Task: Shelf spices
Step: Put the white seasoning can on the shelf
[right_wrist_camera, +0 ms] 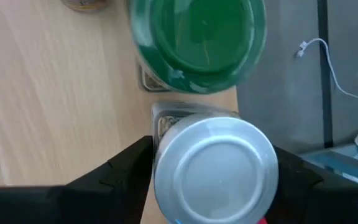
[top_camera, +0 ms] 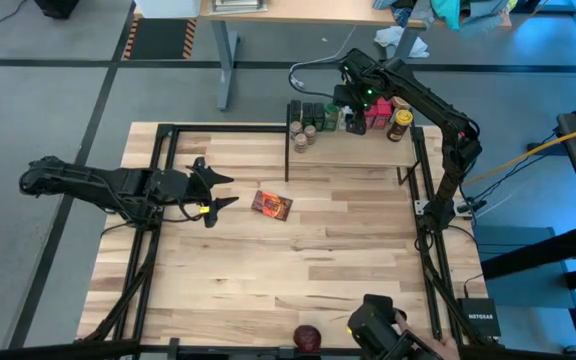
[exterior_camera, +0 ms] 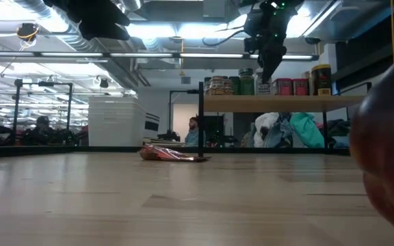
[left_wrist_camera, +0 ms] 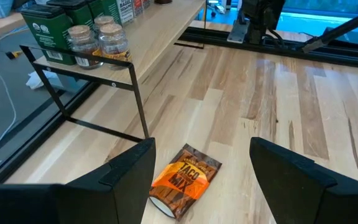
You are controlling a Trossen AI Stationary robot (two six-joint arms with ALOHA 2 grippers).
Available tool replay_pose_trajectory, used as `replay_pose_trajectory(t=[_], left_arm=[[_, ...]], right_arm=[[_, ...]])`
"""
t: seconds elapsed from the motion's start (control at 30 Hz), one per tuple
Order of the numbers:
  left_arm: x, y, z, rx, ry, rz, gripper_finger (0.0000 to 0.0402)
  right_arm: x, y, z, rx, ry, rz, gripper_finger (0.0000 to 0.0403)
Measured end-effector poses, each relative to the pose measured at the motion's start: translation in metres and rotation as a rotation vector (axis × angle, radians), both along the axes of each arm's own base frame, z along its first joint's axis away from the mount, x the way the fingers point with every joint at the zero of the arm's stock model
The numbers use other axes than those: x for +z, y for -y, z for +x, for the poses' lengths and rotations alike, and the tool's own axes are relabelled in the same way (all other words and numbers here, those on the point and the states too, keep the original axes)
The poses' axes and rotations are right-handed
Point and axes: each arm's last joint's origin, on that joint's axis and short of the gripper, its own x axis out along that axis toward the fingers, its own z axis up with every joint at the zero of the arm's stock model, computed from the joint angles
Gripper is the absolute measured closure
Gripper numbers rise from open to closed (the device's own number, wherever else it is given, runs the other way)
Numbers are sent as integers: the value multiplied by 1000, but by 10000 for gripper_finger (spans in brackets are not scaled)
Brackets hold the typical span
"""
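Note:
The shelf (top_camera: 353,148) stands at the table's far right, with several spice jars and tins (top_camera: 313,115) in rows on its board. My right gripper (top_camera: 358,105) reaches down over its back row, open around a silver-capped jar (right_wrist_camera: 213,174) beside a green-lidded jar (right_wrist_camera: 197,37). An orange-red flat packet (top_camera: 271,204) lies flat on the tabletop, left of the shelf. My left gripper (top_camera: 218,192) hangs open above the table, left of the packet (left_wrist_camera: 184,180), pointing toward it. My right gripper has the silver-capped jar between its two fingers (right_wrist_camera: 132,171), one on each side just under the cap's rim (right_wrist_camera: 160,168). The fingers come steeply from above. The cap hides any contact. The jar stands upright at the shelf board's edge.
A dark red round thing (top_camera: 308,337) sits at the table's near edge and looms at the right of the low view (exterior_camera: 388,150); a dark object (top_camera: 378,325) lies beside it. Thin black shelf posts (top_camera: 289,150) stand at the shelf's left end. Bare tabletop lies between packet and near edge.

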Motion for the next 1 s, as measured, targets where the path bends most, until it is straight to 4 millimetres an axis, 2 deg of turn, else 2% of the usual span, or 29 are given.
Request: replay_pose_trajectory(t=[1.0], left_arm=[[-1, 0, -1, 3, -15, -4, 147]], right_arm=[[2, 1, 5, -31, 3, -62, 152]])
